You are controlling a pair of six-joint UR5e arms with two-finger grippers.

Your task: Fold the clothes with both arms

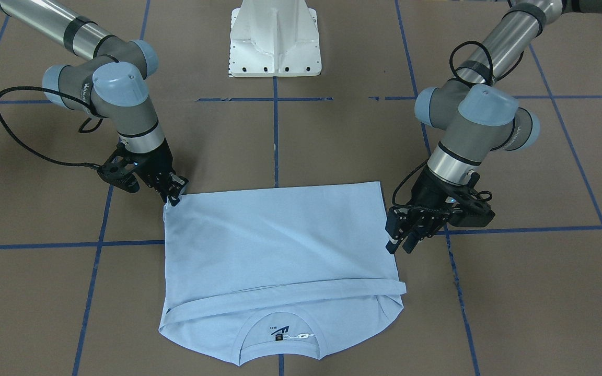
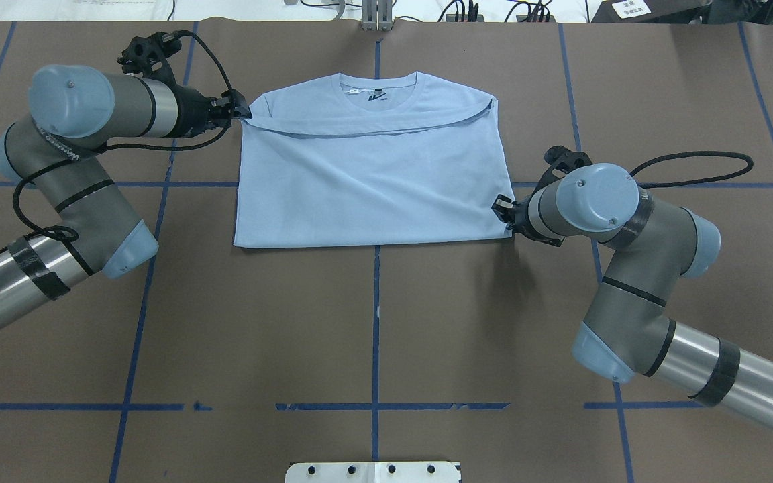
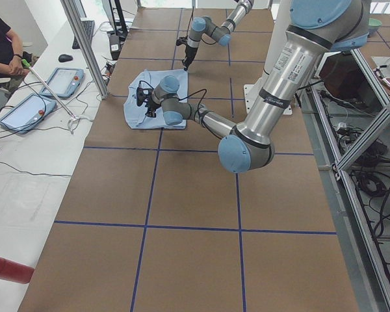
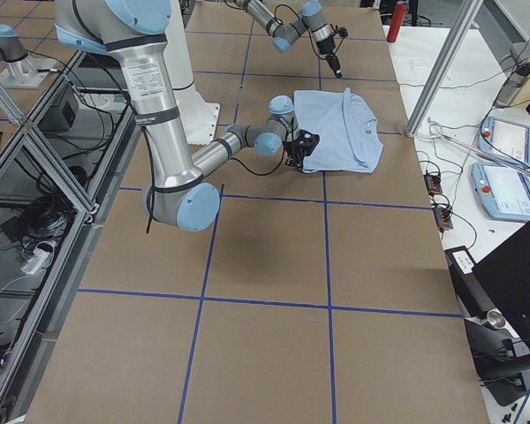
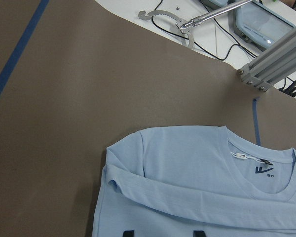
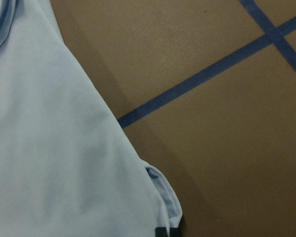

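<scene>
The light blue T-shirt (image 2: 373,181) lies flat on the brown table. Its collar (image 2: 378,90) is at the far side, and a folded layer ends in a band just below it. My left gripper (image 2: 240,111) is at the shirt's far left edge, beside that band. In the left wrist view its fingertips (image 5: 128,232) stand wide apart over the cloth (image 5: 197,177), so it is open. My right gripper (image 2: 502,209) is at the near right corner. In the front view it (image 1: 174,197) pinches that corner, and the right wrist view shows it (image 6: 167,231) shut on the cloth (image 6: 54,148).
The white pedestal base (image 2: 373,471) sits at the near middle of the table. Blue tape lines (image 2: 376,322) cross the brown surface. At the far side, a white bench holds control pendants (image 3: 26,110) and cables, and a person (image 3: 3,45) sits beside it. An aluminium post (image 3: 84,45) stands there.
</scene>
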